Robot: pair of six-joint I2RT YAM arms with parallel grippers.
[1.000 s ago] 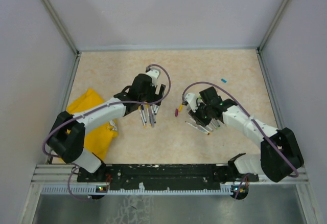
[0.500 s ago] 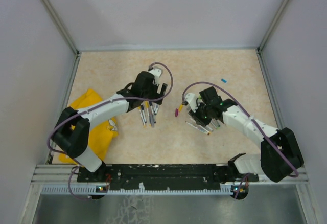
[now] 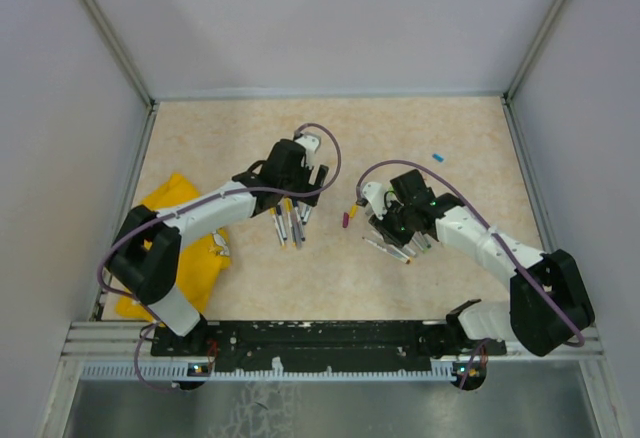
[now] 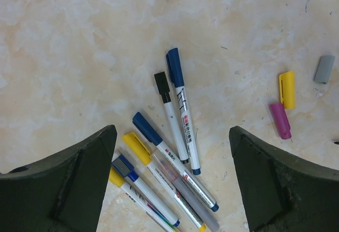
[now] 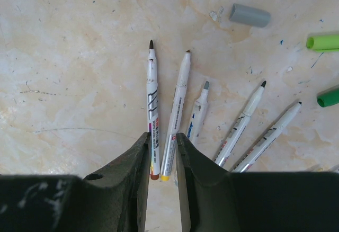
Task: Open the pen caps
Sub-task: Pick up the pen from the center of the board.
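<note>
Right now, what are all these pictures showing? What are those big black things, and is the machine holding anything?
It's a robot with two arms bolted to a table. The wide picture looks down from above. The other two come from little cameras on each arm's wrist, so the black shapes there are the arm's own pinching fingers. The left gripper is wide open and holds nothing. Under it lie capped pens and a few loose caps. The right gripper is nearly closed above uncapped pens, and I can't tell if it pinches one. A yellow cloth lies on the left.
</note>
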